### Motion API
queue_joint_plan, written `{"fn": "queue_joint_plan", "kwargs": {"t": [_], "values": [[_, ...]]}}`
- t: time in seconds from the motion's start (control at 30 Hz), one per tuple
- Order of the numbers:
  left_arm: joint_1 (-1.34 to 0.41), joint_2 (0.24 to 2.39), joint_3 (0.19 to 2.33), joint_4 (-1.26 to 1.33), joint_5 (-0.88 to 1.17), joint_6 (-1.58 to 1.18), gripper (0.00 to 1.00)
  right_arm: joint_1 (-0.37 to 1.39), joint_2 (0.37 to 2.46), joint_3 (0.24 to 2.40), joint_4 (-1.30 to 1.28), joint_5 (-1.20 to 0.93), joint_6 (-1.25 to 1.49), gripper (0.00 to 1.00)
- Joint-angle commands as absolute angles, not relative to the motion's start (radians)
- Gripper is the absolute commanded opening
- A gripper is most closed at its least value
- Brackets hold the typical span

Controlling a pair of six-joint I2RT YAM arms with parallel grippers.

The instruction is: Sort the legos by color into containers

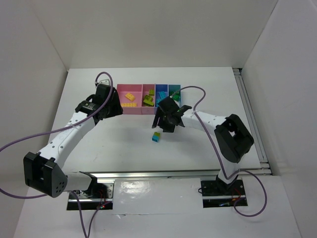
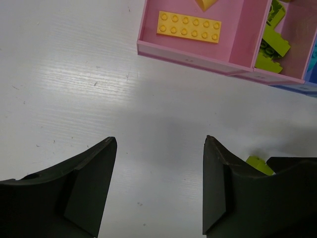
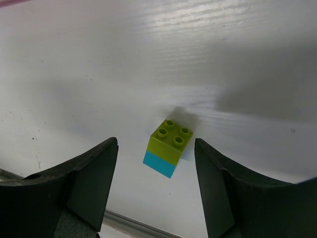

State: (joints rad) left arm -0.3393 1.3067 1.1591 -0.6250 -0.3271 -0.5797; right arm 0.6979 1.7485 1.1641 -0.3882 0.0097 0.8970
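Sort nearly done: most legos [image 1: 147, 99] sit in the containers [image 1: 133, 112] at 12 o'clock on the bench [image 1: 208, 82], yellow in the wide pink bin [image 2: 188, 58], lime next door. One lime-on-cyan brick [image 3: 171, 141] lies loose at 6 o'clock of the row and likely needs splitting. Right pincer [image 3: 155, 148] hangs over it, spread & empty. Left pincer [image 2: 159, 144], also spread & empty, is at 9 o'clock. Right wrist cam alone shows the brick's four studs; left wrist cam, the yellow plate [image 2: 188, 27].
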Motion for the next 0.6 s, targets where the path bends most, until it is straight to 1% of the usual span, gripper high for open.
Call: {"fn": "queue_joint_plan", "kwargs": {"t": [0.0,0.2,0.33,0.57], "values": [[-0.344,1.285,1.166,-0.601,-0.327,-0.578,0.71,0.715,1.796,1.184,-0.4,0.0,0.959,0.71],[-0.344,1.243,1.127,-0.572,-0.347,-0.588,0.71,0.724,1.89,1.247,-0.505,0.0,0.968,0.68],[-0.353,1.243,1.115,-0.563,-0.347,-0.578,0.71,0.733,1.911,1.281,-0.537,0.009,0.977,0.63],[-0.353,1.243,1.106,-0.563,-0.334,-0.578,0.71,0.764,1.921,1.321,-0.583,0.031,0.968,0.6]]}}
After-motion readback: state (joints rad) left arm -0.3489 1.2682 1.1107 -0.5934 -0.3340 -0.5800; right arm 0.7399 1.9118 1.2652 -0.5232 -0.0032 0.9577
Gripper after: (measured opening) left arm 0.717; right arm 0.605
